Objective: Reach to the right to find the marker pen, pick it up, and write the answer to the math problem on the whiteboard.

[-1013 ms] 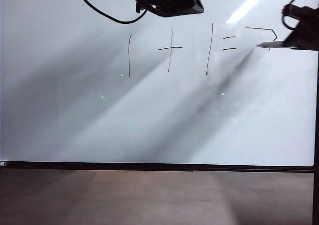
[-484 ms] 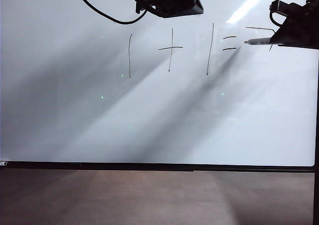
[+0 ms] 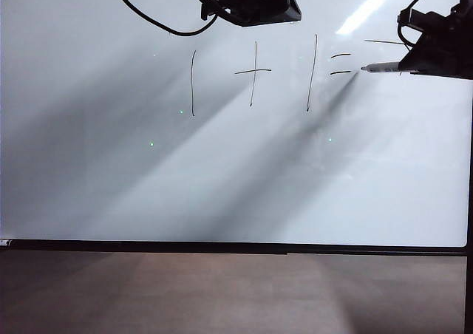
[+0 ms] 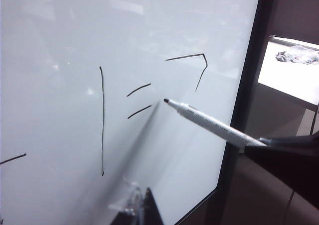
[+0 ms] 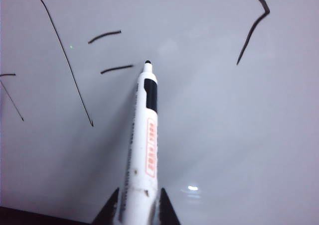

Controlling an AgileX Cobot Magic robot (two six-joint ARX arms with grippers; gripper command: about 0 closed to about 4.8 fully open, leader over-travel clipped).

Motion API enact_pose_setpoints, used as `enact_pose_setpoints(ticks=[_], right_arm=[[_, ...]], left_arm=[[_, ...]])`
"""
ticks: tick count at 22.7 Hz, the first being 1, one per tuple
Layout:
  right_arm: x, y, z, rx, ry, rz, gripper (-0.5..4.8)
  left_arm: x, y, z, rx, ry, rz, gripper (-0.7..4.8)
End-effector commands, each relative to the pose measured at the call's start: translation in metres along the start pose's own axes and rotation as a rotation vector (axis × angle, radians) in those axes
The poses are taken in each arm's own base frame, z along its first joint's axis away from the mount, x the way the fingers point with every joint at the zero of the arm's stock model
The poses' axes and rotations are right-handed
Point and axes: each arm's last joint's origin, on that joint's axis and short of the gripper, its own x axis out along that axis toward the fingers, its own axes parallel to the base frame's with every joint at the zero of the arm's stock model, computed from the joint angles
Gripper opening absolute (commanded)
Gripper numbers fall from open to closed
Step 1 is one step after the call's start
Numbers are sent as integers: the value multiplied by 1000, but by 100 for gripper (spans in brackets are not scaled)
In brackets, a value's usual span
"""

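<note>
The whiteboard [image 3: 111,164] fills the exterior view and carries the math problem [image 3: 251,74], one plus one equals. Right of the equals sign lies the answer [image 4: 187,57], only a top stroke with a short hooked diagonal. My right gripper [image 5: 138,201] is shut on the marker pen [image 5: 142,145], a white pen with a dark tip. The tip sits at or very near the board, just right of the lower dash. In the exterior view the right gripper [image 3: 436,53] covers the hook. Of my left gripper [image 4: 144,210] only a dark fingertip shows, over the board below the second one.
The board's black edge [image 3: 236,247] runs along the bottom and down the right side. A brown surface [image 3: 236,293] lies below it. The left arm [image 3: 247,1] and its cable [image 3: 148,18] hang at the top. Beyond the board's side stands a white table [image 4: 284,70] with a grey cloth [image 4: 298,55].
My right gripper has carried the marker pen leftward, so its tip now sits close to the equals sign and the arm hides the answer's hook. The left arm has not moved.
</note>
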Motion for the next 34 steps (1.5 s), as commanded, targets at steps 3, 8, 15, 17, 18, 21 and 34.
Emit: enact_pose_setpoints(ticks=[3, 8, 15, 17, 18, 21, 34], right_arm=[[5, 1, 8, -5, -30, 8, -6], [15, 0, 13, -6, -31, 16, -6], [16, -2, 12, -9, -25, 5, -6], [16, -2, 11, -10, -18, -2, -6], [16, -2, 11, -12, -13, -8, -6], [16, -3, 9, -9, -3, -26, -6], [11, -20, 13, -21, -9, -93, -6]], left_arm=[[-1, -1, 2, 4, -6, -6, -5], [-1, -1, 2, 4, -6, -6, -5], [-1, -1, 2, 4, -6, -6, -4], [-1, -1, 2, 4, -6, -6, -5], [-1, -1, 3, 4, -6, -6, -5], [-1, -1, 3, 4, -6, -6, -5], [-1, -1, 3, 4, -6, -6, -5]])
